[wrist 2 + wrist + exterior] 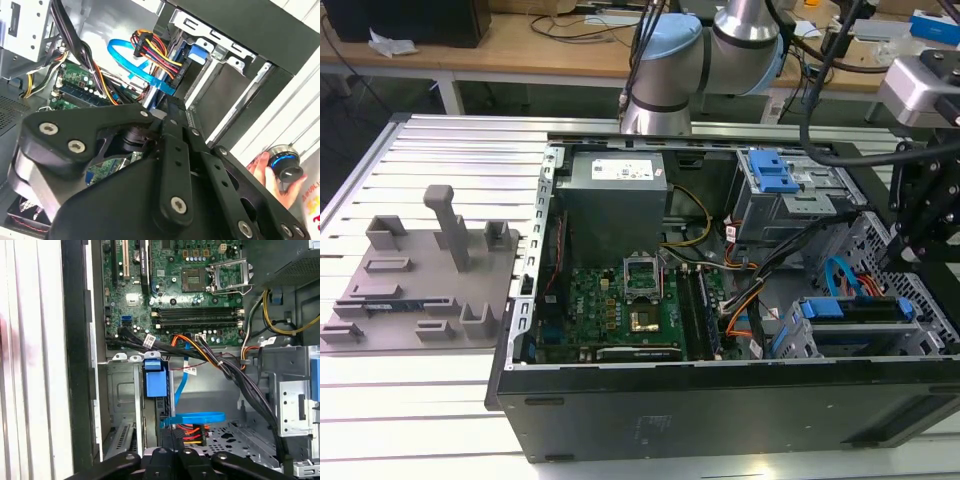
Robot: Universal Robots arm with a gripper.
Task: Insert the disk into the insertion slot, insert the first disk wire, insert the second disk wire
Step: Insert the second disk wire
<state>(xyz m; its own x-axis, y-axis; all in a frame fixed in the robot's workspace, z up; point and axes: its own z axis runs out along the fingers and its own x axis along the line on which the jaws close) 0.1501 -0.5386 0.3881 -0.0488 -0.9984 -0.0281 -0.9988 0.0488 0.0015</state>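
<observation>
A robotics lab or workshop. An opened computer case [720, 330] lies on a slatted aluminium worktop [440, 150]. Wooden benches [520, 45] carry loose cables behind it.

You've got a slatted aluminium desk [440, 400] under bright even light; behind it a wooden bench [520, 45] cluttered with cables [570, 25], dark floor [350, 110] beneath.

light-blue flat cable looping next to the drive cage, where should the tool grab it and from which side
Probably at the open arc of the light-blue cable, where it stands clear above the perforated floor, rather than near its end, which is crowded by the red and orange wires. Come in from the case's open side, pinching across the flat faces, since the ribbon is thin and wide.
</observation>
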